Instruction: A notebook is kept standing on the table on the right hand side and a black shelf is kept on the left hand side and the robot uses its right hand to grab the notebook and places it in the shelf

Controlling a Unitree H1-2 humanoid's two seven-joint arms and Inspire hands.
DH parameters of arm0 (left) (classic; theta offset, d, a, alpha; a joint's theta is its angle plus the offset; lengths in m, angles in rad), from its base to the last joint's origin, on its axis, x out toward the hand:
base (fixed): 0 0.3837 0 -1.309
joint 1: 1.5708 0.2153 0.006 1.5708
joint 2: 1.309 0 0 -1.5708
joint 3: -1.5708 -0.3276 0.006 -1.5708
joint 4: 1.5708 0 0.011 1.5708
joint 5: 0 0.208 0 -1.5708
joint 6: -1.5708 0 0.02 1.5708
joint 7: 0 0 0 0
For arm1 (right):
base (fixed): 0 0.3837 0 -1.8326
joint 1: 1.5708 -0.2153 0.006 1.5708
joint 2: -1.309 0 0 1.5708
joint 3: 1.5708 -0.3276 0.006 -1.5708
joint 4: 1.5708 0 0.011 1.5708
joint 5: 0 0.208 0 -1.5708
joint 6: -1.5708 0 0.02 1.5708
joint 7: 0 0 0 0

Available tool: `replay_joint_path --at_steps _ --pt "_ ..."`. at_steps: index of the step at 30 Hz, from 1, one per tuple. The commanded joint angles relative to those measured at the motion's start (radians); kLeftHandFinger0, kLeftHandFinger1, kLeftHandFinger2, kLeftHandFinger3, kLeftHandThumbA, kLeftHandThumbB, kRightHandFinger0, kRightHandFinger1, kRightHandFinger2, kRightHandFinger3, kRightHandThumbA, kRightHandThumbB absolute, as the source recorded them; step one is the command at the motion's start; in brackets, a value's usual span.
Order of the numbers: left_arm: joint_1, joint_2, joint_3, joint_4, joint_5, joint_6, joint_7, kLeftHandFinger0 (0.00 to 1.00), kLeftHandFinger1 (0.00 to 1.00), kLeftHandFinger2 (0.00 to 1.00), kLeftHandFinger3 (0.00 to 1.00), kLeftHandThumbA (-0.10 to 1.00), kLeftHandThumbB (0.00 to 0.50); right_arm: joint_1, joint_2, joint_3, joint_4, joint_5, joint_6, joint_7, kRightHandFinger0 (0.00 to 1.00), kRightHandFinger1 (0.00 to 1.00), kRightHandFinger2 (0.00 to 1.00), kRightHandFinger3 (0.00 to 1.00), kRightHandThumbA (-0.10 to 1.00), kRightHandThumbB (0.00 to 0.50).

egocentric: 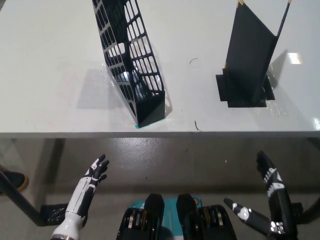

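The thin, stiff, light notebook (pixel 248 50) stands on the bench (pixel 50 60), best pinched by its upper edge; the right robot hand (pixel 270 177) moves spread.

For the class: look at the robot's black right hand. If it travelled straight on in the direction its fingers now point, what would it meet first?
The right hand hangs open below the table, fingers pointing up-picture. Going straight on, it would probably meet the table's front edge first, then the standing black notebook beyond. Depth is unclear, so it might pass under the tabletop instead.
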Motion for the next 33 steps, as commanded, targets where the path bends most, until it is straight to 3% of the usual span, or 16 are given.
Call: replay_joint_path --at_steps 1,3,5,9,12,14,17,21,24,29,33 --pt "-0.021 0.015 -0.002 -0.018 0.006 -0.052 -0.010 1.00 1.00 1.00 1.00 1.00 0.095 0.001 0.025 0.002 -0.188 -0.121 -0.089 -0.078 1.00 1.00 1.00 1.00 1.00 0.190" --pt "-0.021 0.016 -0.005 -0.010 0.004 -0.060 -0.015 1.00 1.00 1.00 1.00 1.00 0.095 -0.039 0.036 -0.030 -0.223 -0.136 -0.089 -0.084 1.00 1.00 1.00 1.00 1.00 0.206" --pt "-0.020 0.016 -0.007 -0.011 0.001 -0.061 -0.018 1.00 1.00 1.00 1.00 1.00 0.092 -0.114 0.036 -0.068 -0.237 -0.149 -0.088 -0.096 1.00 1.00 1.00 1.00 1.00 0.181" --pt "-0.013 0.010 -0.004 -0.027 -0.013 -0.047 -0.020 1.00 1.00 1.00 1.00 1.00 0.105 -0.229 0.038 -0.113 -0.247 -0.149 -0.026 -0.103 1.00 1.00 1.00 1.00 1.00 0.259" --pt "-0.006 0.003 -0.003 -0.035 -0.014 -0.052 -0.017 1.00 1.00 1.00 1.00 1.00 0.105 -0.320 0.032 -0.147 -0.232 -0.150 0.025 -0.111 1.00 1.00 1.00 1.00 1.00 0.248" --pt "-0.004 0.001 -0.003 -0.035 -0.010 -0.052 -0.015 1.00 1.00 1.00 1.00 1.00 0.105 -0.396 0.027 -0.176 -0.204 -0.149 0.074 -0.121 1.00 1.00 1.00 1.00 1.00 0.281" --pt "0.000 0.001 -0.003 -0.039 -0.009 -0.046 -0.016 1.00 1.00 1.00 1.00 1.00 0.119 -0.460 0.019 -0.200 -0.166 -0.164 0.096 -0.133 1.00 1.00 1.00 1.00 1.00 0.273" --pt "0.002 0.003 -0.005 -0.040 0.000 -0.045 -0.014 1.00 1.00 1.00 1.00 1.00 0.149 -0.596 -0.002 -0.240 -0.042 -0.158 0.138 -0.163 1.00 1.00 1.00 1.00 1.00 0.312" --pt "0.005 0.003 -0.005 -0.039 0.002 -0.044 -0.013 1.00 1.00 1.00 1.00 1.00 0.149 -0.668 -0.010 -0.260 0.057 -0.169 0.159 -0.196 1.00 1.00 1.00 1.00 1.00 0.281" --pt "0.005 0.002 -0.002 -0.036 -0.008 -0.037 -0.017 1.00 1.00 1.00 1.00 1.00 0.145 -0.787 -0.025 -0.292 0.271 -0.118 0.156 -0.237 1.00 1.00 1.00 1.00 1.00 0.304" --pt "0.007 0.005 -0.005 -0.034 0.009 -0.050 -0.010 1.00 1.00 1.00 1.00 1.00 0.144 -0.853 -0.038 -0.300 0.444 -0.113 0.117 -0.278 1.00 1.00 1.00 1.00 1.00 0.293"
